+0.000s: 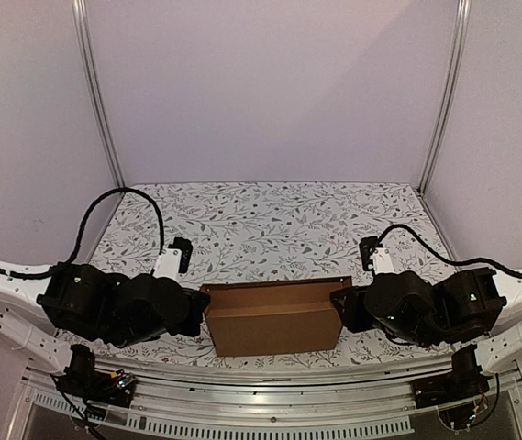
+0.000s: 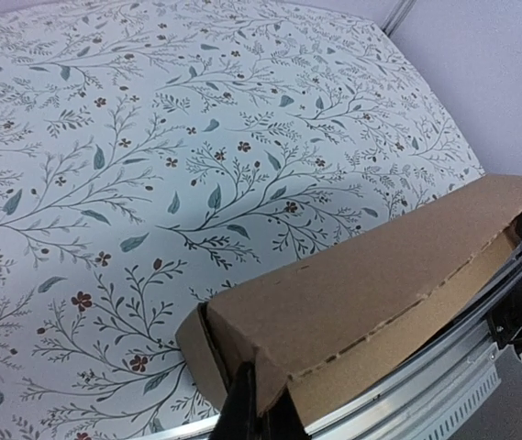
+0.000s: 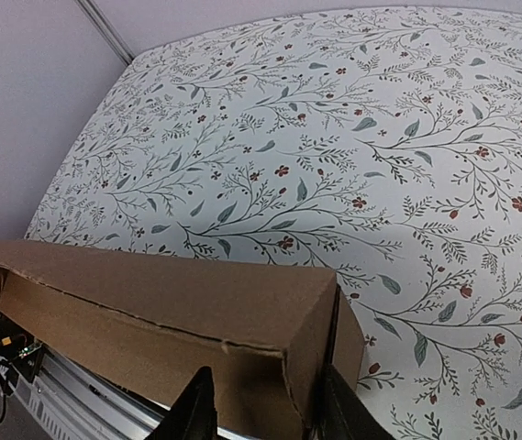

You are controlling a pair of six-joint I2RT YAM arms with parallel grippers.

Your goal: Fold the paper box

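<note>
L gripper (image 2: 261, 417) clenched on paper box (image 2: 380, 275) end; R gripper (image 3: 265, 408) part-open, astride other end

Table cover: white cloth printed with grey-green leafy sprigs and small red flowers (image 1: 270, 215), lying flat, reaching the back wall and both side walls. Enclosure: plain pale lilac wall panels (image 1: 270, 82) on three sides. Two slim aluminium uprights (image 1: 95, 92) stand at the back corners, both leaning outward in the top view. Ribbed aluminium rail (image 1: 270, 390) runs along the table's near edge.
</note>
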